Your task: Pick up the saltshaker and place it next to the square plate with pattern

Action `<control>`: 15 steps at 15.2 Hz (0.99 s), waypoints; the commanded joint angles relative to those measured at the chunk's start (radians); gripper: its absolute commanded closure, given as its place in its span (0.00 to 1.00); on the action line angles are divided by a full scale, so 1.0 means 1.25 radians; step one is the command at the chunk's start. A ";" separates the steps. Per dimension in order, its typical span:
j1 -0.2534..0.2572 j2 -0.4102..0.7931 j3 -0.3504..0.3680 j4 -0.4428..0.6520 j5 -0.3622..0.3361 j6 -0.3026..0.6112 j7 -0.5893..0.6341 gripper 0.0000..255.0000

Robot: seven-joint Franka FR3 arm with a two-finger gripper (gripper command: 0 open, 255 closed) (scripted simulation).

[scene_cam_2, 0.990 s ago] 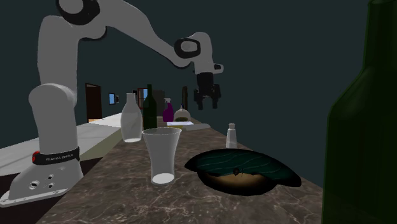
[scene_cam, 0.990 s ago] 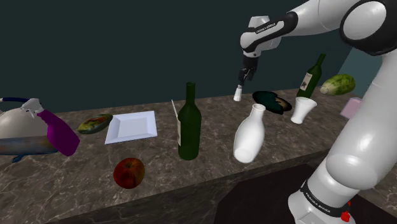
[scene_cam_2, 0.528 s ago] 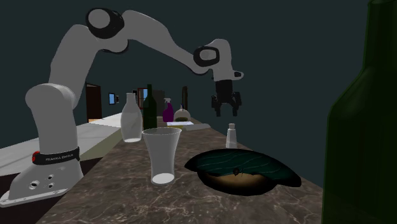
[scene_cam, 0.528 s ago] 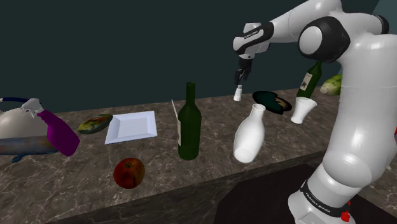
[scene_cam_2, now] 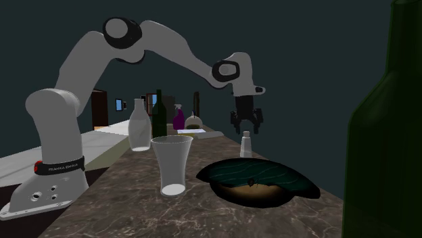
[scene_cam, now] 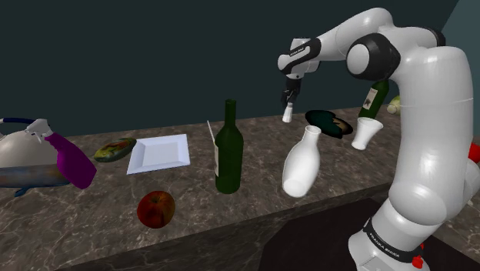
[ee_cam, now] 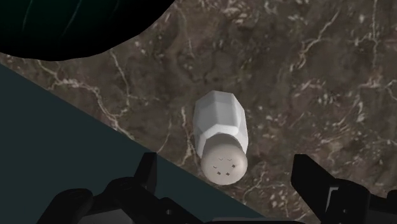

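Standing released and empty, the claw (scene_cam_2: 246, 124) hovers just above the upright white saltshaker (scene_cam_2: 246, 144) on the counter (scene_cam_2: 122, 196).

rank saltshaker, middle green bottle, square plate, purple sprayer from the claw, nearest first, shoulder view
1. small white saltshaker, just below the claw
2. tall dark green bottle, mid-counter
3. white square plate, shoulder view's left
4. purple spray bottle, far left

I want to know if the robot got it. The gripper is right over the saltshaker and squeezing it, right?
Not quite. The gripper is right over the saltshaker, but it isn't squeezing it. The wrist view shows the fingers open, standing apart on either side of it without touching.
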 commanded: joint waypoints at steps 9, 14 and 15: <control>-0.001 0.004 0.001 -0.010 0.002 0.014 -0.001 1.00; -0.001 0.004 0.001 -0.010 0.002 0.014 -0.001 1.00; -0.001 0.004 0.001 -0.010 0.002 0.014 -0.001 1.00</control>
